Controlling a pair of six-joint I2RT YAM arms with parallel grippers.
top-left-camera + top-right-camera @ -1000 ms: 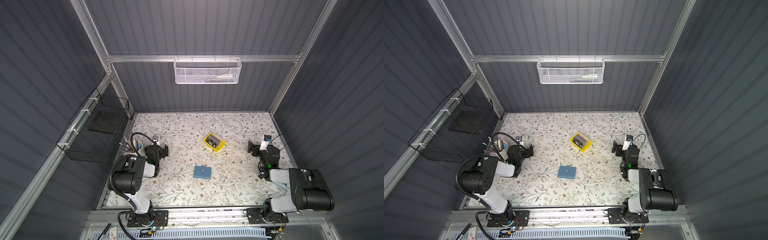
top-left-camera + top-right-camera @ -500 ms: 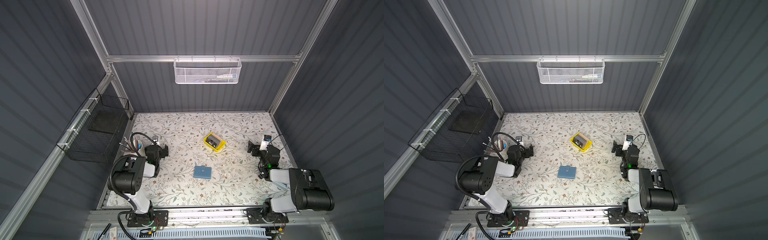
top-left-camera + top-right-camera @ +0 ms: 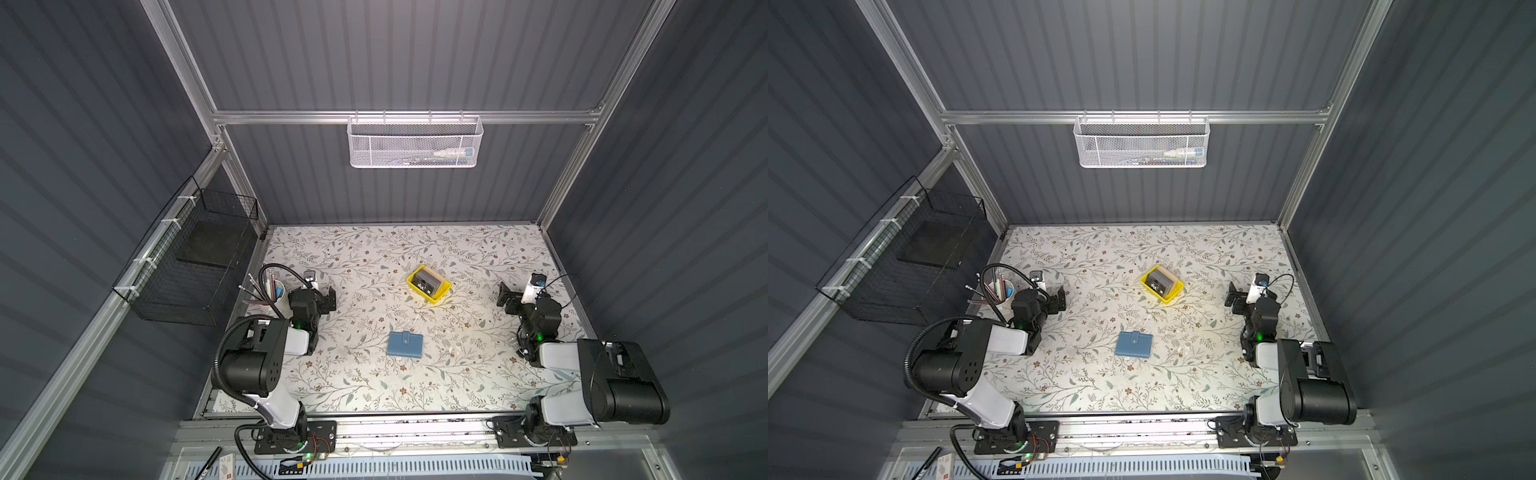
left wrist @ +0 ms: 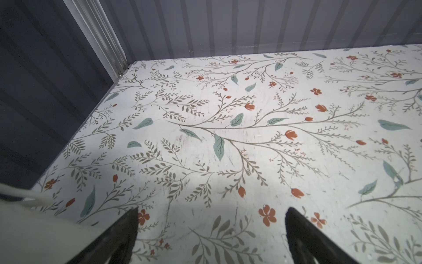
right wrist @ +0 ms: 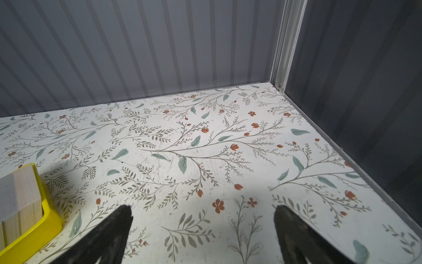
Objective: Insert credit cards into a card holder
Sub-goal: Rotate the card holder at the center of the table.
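Both top views cover the whole table (image 3: 478, 249). The blue card holder (image 3: 405, 344) lies flat and closed near the table's middle, with its strap tab on top, well apart from both arms. Farther back, the yellow tray (image 3: 444, 291) holds the black credit cards (image 3: 428, 282), stacked with white lettering facing up, and a tan block (image 3: 436, 274) sits behind them. The left arm (image 3: 305, 311) rests at the left edge beside a white cup (image 3: 279, 300) of pens. The right arm (image 3: 538, 316) rests at the right edge. The left wrist view shows only bare floral table and the wall corner. Its jaws are spread wide with nothing between them. The right wrist view adds a close look at one tray corner (image 5: 43, 226) with the wooden block (image 5: 20, 198) standing inside. Its jaws are likewise spread wide and hold nothing. A white mesh basket (image 3: 415, 143) hangs on the back rail, and its contents are too small to identify. A black wire basket (image 3: 187, 266) on the left wall holds a dark flat pad.
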